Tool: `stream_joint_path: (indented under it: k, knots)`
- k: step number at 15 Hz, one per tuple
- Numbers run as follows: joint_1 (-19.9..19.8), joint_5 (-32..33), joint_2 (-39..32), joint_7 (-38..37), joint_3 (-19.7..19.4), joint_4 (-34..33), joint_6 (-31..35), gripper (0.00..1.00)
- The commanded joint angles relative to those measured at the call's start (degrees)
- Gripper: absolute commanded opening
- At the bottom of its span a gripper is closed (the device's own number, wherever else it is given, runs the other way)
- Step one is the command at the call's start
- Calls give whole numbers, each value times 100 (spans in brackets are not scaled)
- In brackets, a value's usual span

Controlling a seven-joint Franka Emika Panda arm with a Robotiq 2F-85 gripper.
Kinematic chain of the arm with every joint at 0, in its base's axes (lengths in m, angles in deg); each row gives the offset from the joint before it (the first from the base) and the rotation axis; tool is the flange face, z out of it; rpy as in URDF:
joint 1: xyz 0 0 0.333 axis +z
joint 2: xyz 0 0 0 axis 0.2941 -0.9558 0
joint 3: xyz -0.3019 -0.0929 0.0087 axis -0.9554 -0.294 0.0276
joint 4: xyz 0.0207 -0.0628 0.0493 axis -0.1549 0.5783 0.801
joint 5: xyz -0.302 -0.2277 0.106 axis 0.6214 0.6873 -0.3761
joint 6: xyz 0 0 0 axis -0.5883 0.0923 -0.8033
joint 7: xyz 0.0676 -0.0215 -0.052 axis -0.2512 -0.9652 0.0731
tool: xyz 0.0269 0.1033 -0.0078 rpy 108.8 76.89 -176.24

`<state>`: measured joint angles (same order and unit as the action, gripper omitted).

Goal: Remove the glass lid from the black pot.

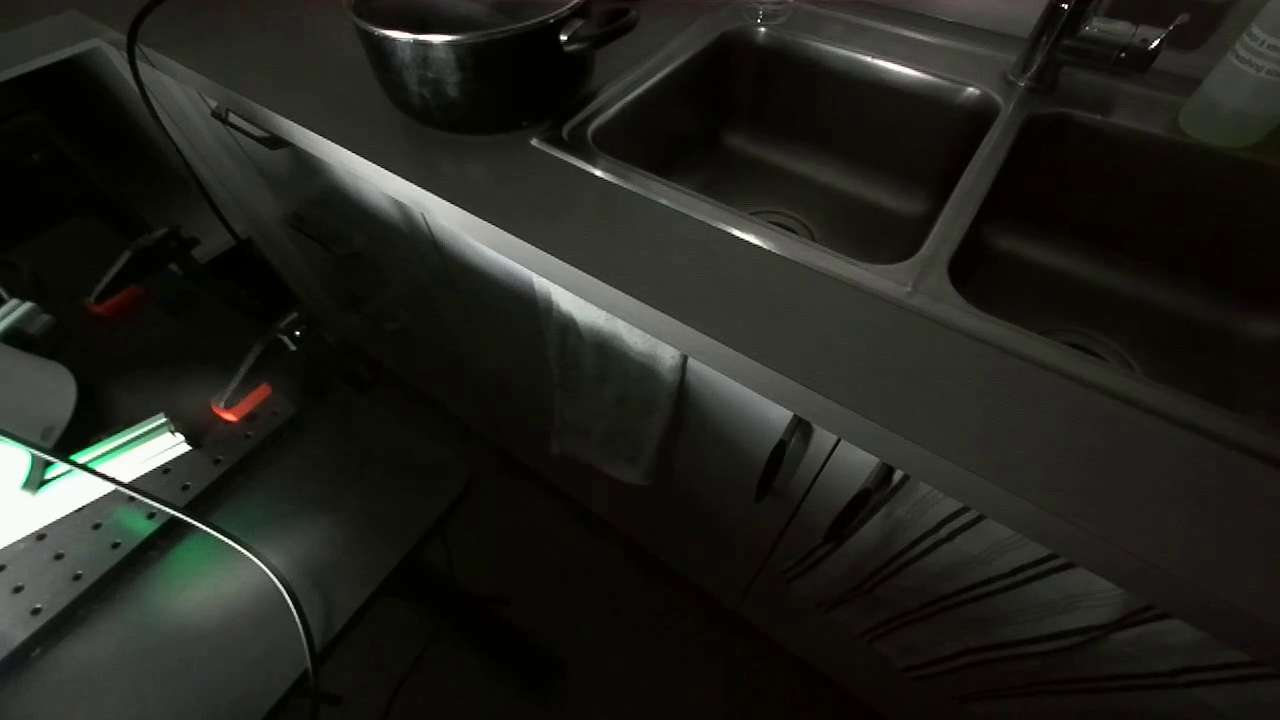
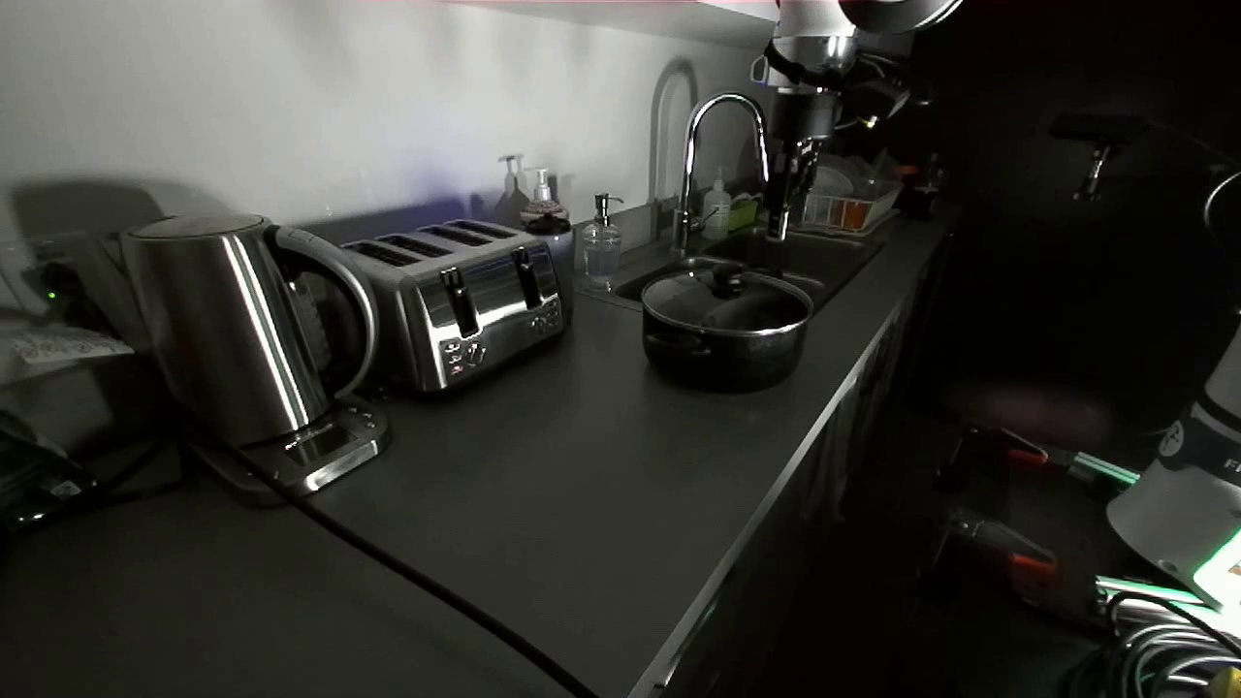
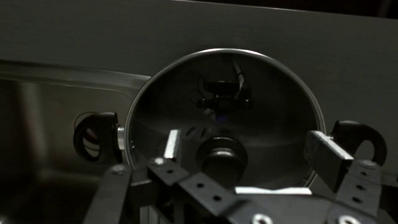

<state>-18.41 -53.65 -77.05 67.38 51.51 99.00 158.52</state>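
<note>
Operator: State the position of the glass lid point(image 3: 227, 121) relative to the gripper point(image 3: 247, 147).

Technician: The lid is seated on the black pot point(image 2: 727, 359), which stands on the counter point(image 2: 543, 504) beside the steel sink point(image 1: 965, 200). In the wrist view, its dark knob point(image 3: 222, 165) appears between the two fingers point(image 3: 326, 161), closer to one than the other. The fingers are spread apart. In an exterior view, the gripper hangs higher than the lid and clear of it.

Operator: List all legible markings.

Technician: The bottle point(image 1: 1235, 100) behind the sink carries a label point(image 1: 1258, 55) on which no word can be read; the writing is cut off or too faint. On the dark band point(image 2: 1202, 448) of the robot base point(image 2: 1168, 519), an "F" shows where the view ends. Markings on the toaster point(image 2: 490, 301) are too small to read.

Operator: Identify the containers and their contents.

Technician: Pot: contents cannot be determined through the reflective lid. Sink: two basins point(image 1: 850, 160), with a drain point(image 1: 785, 222) visible in each. Dish rack point(image 2: 822, 211): holds dishes point(image 2: 832, 182) and one orange item point(image 2: 854, 214). Pump bottle point(image 2: 601, 254): see-through; fill level cannot be determined.
</note>
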Motion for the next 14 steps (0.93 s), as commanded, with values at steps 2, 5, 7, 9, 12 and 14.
stream_joint_path:
  k: [2, 5, 7, 9, 12, 14]
  knots:
    - [-59, 189, -921, -356, 39, -882, -161, 100]
    - [-50, 204, -1364, -459, 9, -1269, -237, 100]
    - [-40, 183, -1584, -483, -11, -1463, -292, 100]
    - [-27, 172, -1740, -482, -24, -1587, -353, 100]
    - [-9, 182, -1913, -482, -31, -1719, -506, 100]
    - [0, 197, -2013, -493, -33, -1782, -590, 100]
